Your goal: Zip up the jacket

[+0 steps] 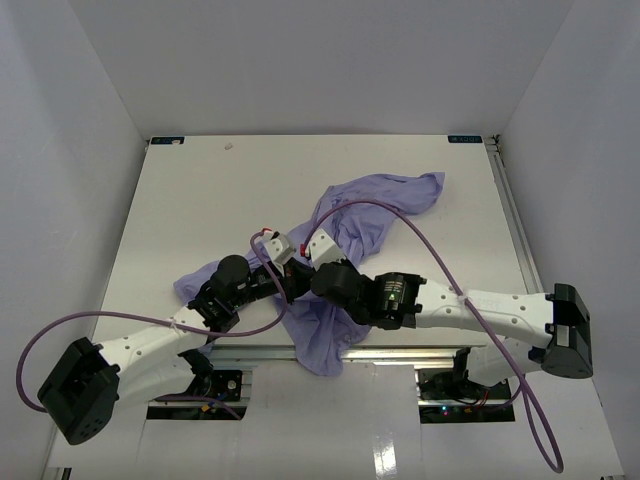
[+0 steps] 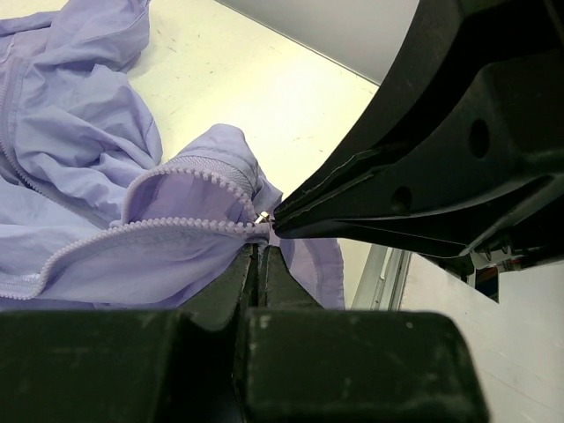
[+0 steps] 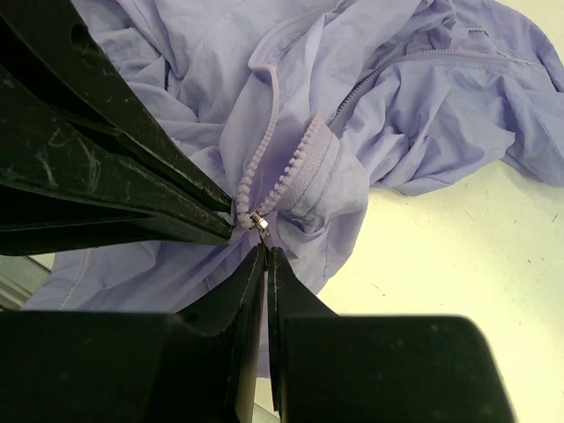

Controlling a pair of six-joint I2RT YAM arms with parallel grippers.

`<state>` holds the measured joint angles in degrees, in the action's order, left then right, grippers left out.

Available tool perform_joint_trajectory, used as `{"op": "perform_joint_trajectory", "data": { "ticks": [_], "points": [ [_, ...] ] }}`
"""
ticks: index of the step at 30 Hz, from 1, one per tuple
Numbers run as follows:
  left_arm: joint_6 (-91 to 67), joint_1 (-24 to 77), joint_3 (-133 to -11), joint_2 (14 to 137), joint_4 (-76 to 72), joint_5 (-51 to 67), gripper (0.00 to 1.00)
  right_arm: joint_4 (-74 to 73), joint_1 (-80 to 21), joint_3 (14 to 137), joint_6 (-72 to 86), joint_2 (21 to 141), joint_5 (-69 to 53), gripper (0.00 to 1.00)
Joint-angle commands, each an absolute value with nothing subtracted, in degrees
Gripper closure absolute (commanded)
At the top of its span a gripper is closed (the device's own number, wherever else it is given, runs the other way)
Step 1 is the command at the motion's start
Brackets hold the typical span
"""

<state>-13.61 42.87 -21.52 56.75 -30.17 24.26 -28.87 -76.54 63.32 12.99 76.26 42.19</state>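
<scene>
The lavender jacket (image 1: 385, 205) lies crumpled across the white table (image 1: 200, 200), with one part hanging over the front edge. Its zipper is open: two tooth rows (image 3: 264, 159) meet at a small metal slider (image 3: 256, 220), also seen in the left wrist view (image 2: 263, 214). My left gripper (image 1: 286, 284) is shut on the jacket's edge just below the slider (image 2: 260, 251). My right gripper (image 1: 336, 276) is shut on the slider's pull tab (image 3: 266, 251). The two grippers meet tip to tip at the slider.
A metal rail (image 1: 400, 352) runs along the table's front edge and shows in the left wrist view (image 2: 388, 273). White walls close in the left, back and right sides. A purple cable (image 1: 440, 260) arcs over the right arm.
</scene>
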Motion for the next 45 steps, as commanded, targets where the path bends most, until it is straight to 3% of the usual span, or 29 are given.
{"op": "perform_joint_trajectory", "data": {
  "ticks": [1,21,32,45],
  "points": [
    [-12.7,42.8,-21.4,56.2,-22.7,24.6,1.0,-30.2,-76.1,67.4,11.8,74.9,50.5,0.92],
    [-13.3,42.8,-21.6,56.0,-20.9,26.7,1.0,-27.2,-76.1,68.2,4.5,74.4,56.4,0.92],
    [-13.2,42.8,-21.4,56.5,-20.9,26.5,1.0,-3.0,-76.1,58.7,-4.7,68.7,50.6,0.92],
    [-13.4,42.8,-22.1,59.2,-21.4,26.9,1.0,10.5,-76.1,54.8,-9.2,67.0,49.2,0.92]
  ]
}}
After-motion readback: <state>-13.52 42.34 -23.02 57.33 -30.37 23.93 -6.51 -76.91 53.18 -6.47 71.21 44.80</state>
